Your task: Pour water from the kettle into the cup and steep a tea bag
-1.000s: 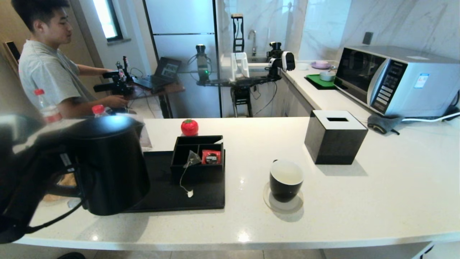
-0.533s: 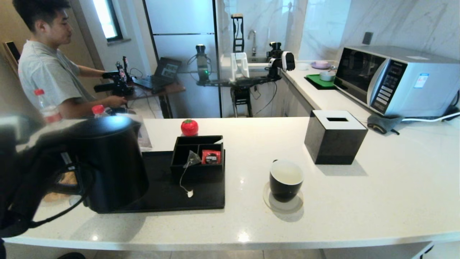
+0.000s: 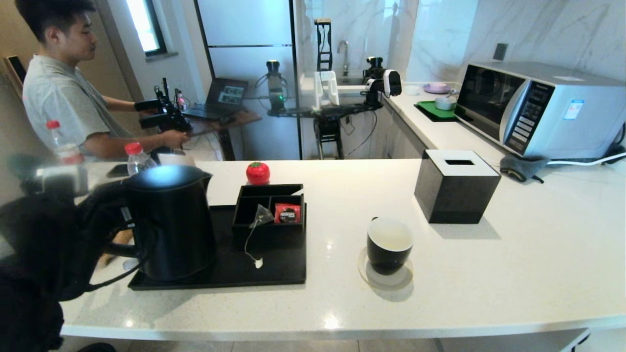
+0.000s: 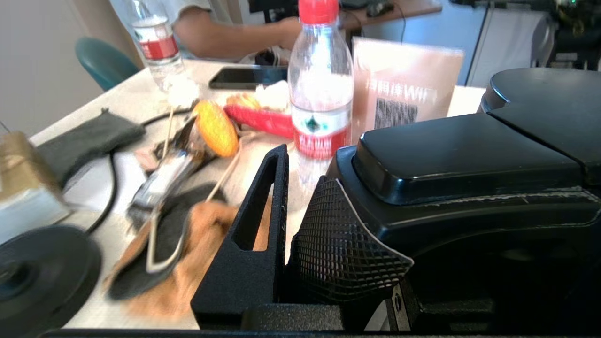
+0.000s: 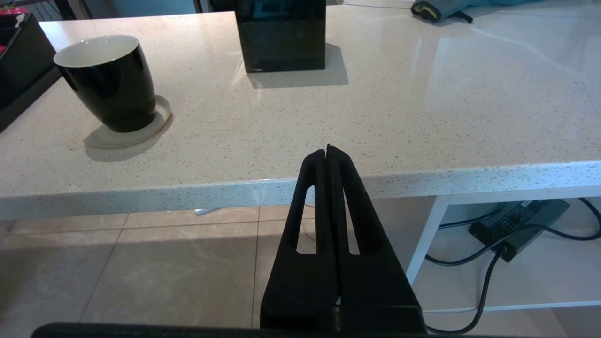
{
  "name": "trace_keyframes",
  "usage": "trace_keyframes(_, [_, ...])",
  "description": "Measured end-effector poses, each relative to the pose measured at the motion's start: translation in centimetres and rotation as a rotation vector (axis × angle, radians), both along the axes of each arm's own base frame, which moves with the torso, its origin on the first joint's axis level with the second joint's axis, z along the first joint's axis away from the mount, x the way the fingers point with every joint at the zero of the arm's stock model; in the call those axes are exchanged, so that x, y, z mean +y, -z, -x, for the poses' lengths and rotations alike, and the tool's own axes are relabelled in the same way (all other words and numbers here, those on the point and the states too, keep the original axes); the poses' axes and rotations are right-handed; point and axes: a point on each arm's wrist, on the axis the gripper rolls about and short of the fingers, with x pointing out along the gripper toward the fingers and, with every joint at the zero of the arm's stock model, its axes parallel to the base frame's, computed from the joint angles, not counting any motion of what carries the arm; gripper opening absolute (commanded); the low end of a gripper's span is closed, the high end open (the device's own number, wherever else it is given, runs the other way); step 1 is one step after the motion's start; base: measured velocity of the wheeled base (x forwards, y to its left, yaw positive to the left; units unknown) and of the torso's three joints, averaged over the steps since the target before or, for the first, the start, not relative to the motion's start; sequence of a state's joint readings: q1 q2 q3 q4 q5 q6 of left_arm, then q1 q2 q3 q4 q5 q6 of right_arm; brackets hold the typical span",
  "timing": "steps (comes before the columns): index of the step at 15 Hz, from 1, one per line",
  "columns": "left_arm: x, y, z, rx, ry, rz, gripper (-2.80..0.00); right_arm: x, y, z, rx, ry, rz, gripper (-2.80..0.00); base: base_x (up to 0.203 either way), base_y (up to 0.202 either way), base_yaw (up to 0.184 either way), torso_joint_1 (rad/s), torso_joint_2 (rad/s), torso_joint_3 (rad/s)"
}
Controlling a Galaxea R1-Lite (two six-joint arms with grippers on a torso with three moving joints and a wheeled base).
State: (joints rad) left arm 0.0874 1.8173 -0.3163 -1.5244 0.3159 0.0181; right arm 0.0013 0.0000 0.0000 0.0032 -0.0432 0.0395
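The left gripper (image 4: 300, 225) is clamped on the loop handle of the tall matte black kettle (image 3: 171, 220), which is held upright just above the left end of the flat black tray (image 3: 274, 274). The right gripper (image 5: 328, 155), pressed closed and empty, points level just above the counter's near edge. To the right, the small glossy black cup (image 3: 389, 247) sits on its coaster; whether it holds water I cannot tell. The greyish pyramid tea bag (image 3: 261, 215) is not yet steeped and lies in the tray's box, so steeping remains.

Walls: white grey-veined marble panels (image 3: 538, 34)
Tabletop: pale speckled stone tabletop (image 3: 513, 264)
Floor: beige square tiles (image 5: 141, 277)
Window: small dark-framed bright window (image 3: 144, 24)
Furniture: tall pale glossy fridge (image 3: 244, 49); small brown wooden desk (image 3: 220, 122)
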Motion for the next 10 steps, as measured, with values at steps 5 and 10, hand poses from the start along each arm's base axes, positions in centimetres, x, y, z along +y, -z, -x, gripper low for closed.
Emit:
trace_keyframes(5, [0.2, 1.2, -2.7, 0.016, 0.001, 0.005, -2.80, 0.0, 0.0, 0.0, 0.000, 0.000, 0.000, -2.80, 0.000, 0.000, 0.000, 0.000, 0.00, 0.000])
trace_keyframes(10, [0.4, 2.0, -4.7, 0.006, 0.001, 0.022, -2.80, 0.0, 0.0, 0.0, 0.000, 0.000, 0.000, -2.80, 0.000, 0.000, 0.000, 0.000, 0.00, 0.000])
